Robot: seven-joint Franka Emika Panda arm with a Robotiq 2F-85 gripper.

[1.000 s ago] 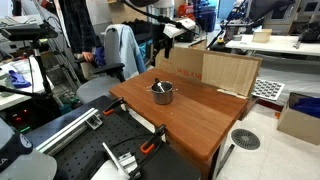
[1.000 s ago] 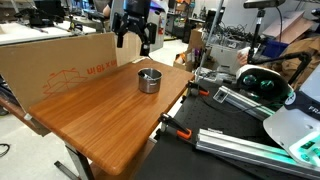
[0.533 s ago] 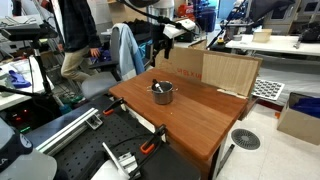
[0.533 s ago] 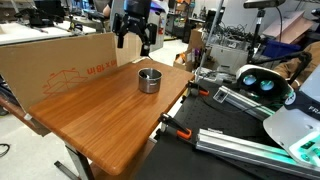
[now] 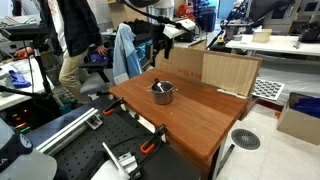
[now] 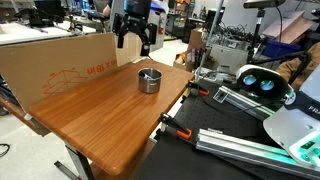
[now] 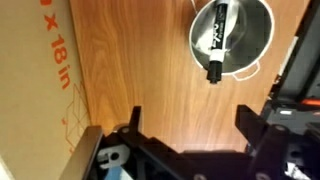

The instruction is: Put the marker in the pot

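Wooden table (image 5: pixel 200 115) (image 6: pixel 100 110) (image 7: pixel 130 60) is being seen in all three views. The pot is being carried on it, toward one end of the top rather than at the middle.

Cardboard box (image 5: pixel 225 70) (image 6: pixel 60 60) (image 7: pixel 35 70), flat-sided with red print, is being stood along the table edge behind the pot, apart from it, with bare wood between the two.

Gripper (image 6: pixel 134 42) (image 5: pixel 160 45) (image 7: pixel 190 125) is being held up in the air above the pot, well clear of its rim and touching nothing. Its fingers (image 7: pixel 135 122) are being kept spread wide. Nothing is being gripped, and only bare table is being seen between them in the wrist view.

Pot (image 5: pixel 162 93) (image 6: pixel 149 80) (image 7: pixel 255 40), small, round, shiny metal with short side handles, is being shown upright on the wood.

Marker (image 7: pixel 218 40) (image 5: pixel 158 86), dark with white lettering on the barrel, is being held inside the pot. It is lying slantwise across the pot's inside, with one end poking out past the rim on the side nearer the gripper in the wrist view. In an exterior view it is being seen as a dark stick leaning on the rim.
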